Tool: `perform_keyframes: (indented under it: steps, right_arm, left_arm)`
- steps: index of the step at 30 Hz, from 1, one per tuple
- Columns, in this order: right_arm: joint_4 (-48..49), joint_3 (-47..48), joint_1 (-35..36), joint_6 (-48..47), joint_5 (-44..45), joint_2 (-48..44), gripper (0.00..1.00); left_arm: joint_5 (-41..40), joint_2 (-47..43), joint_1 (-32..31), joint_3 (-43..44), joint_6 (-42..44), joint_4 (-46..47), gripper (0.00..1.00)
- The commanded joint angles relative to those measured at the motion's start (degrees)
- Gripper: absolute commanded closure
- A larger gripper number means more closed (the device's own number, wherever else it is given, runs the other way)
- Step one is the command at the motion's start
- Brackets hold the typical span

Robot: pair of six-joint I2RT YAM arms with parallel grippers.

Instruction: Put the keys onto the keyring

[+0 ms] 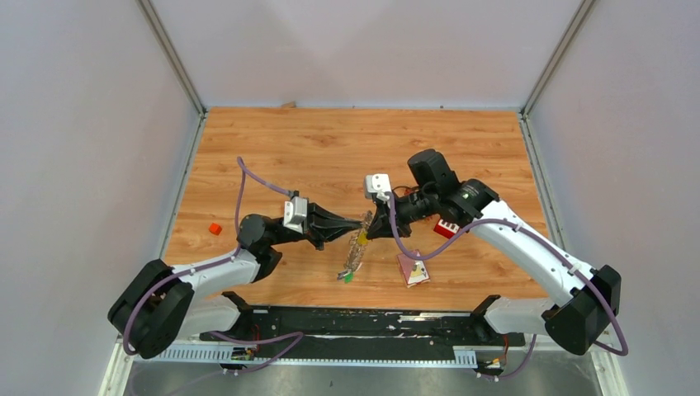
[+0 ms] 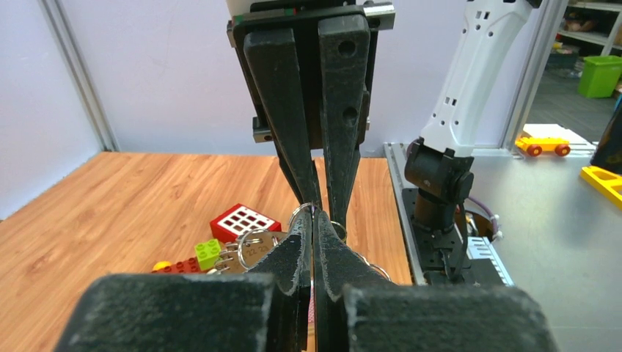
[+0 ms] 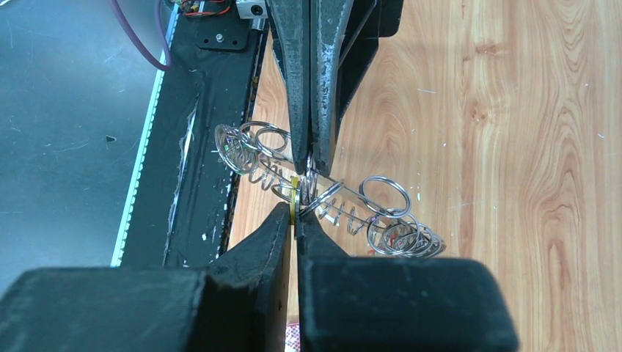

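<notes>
While my left tool clenches the keyring and right tool pinches a yellow key | threading unfinished, I judge.

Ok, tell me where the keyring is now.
Top view, mid-table: the keyring hangs where the left gripper and right gripper meet, the left one pinching it, left of the red block.

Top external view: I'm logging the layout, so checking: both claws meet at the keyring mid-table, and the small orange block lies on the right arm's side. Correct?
No. The small orange block lies on the left arm's side, as the top external view shows. The left claw and right claw do meet at the keyring mid-table.
</notes>
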Motion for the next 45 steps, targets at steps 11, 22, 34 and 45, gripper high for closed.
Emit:
perform_keyframes:
  steps: [11, 22, 34, 45]
  right_arm:
    - [6.6, -1.33, 0.12, 2.13, -3.01, -1.17, 1.0]
    - [14.18, -3.07, 1.39, 5.0, -5.0, -2.24, 1.0]
    - [13.5, -1.01, 3.38, 5.5, 2.59, -0.76, 1.0]
    - [12.05, -2.01, 0.67, 3.66, 6.35, -6.94, 0.74]
  left_arm:
    - [-1.5, 1.04, 0.02, 0.48, -3.95, 8.94, 1.0]
    - [-3.12, 1.61, -0.17, 0.45, -3.19, 7.93, 1.0]
    - [-3.79, 2.45, -0.3, 0.18, -2.07, 6.95, 1.0]
    - [-2.02, 2.19, -0.3, 0.1, -2.5, 7.13, 1.0]
